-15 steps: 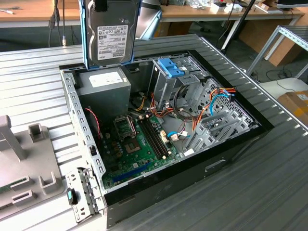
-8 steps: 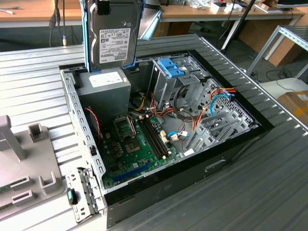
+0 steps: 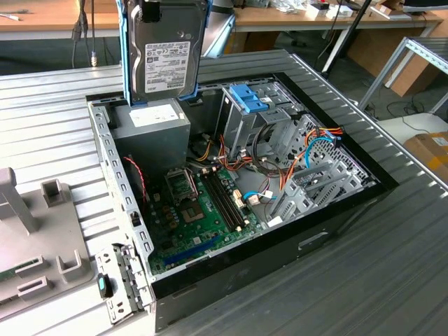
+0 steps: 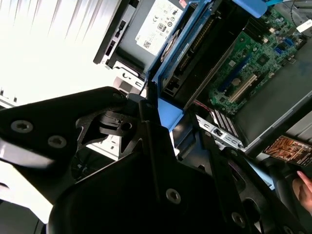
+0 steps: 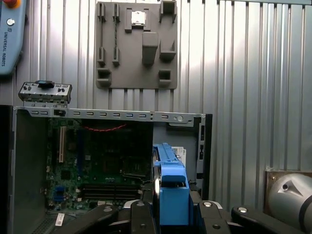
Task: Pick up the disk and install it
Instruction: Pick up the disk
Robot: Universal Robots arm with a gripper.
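Exterior view's top edge cuts off gripper (image 3: 150, 8) and upper end of disk (image 3: 166, 59) it clamps. Below claw, grey box (image 3: 152, 126) partly hidden behind disk. Beside claw, hand (image 4: 304, 192) cropped by second wrist view's edge.
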